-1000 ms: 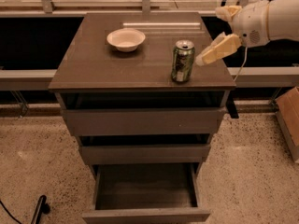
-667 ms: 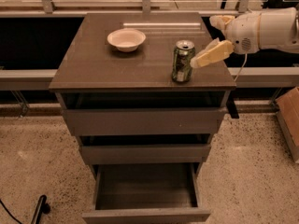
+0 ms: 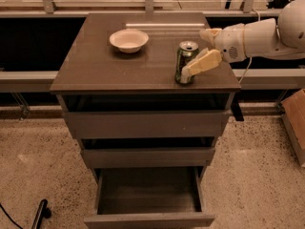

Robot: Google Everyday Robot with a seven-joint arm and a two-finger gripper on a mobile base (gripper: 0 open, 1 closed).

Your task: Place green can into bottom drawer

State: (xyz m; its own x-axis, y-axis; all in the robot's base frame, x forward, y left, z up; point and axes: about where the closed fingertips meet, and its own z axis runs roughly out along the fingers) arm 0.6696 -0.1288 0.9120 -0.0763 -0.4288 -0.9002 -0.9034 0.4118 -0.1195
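The green can (image 3: 184,56) stands upright near the front right of the cabinet top (image 3: 105,66), its silver top showing. My gripper (image 3: 193,53) reaches in from the right at can height and is open. Its near finger (image 3: 202,62) crosses in front of the can's right side. Its far finger (image 3: 208,33) sits behind and to the right of the can. The fingers have not closed on the can. The bottom drawer (image 3: 148,220) is pulled out and open below, and its inside looks empty.
A white bowl (image 3: 128,40) sits on the cabinet top at the back left. The two upper drawers (image 3: 145,124) are pushed in or only slightly out. A cardboard box (image 3: 296,120) stands on the floor at the right. A black cable (image 3: 38,216) lies at the lower left.
My gripper has moved left toward the can. Its near finger now overlaps the can's right side. The can, the bowl and the drawers have not moved.
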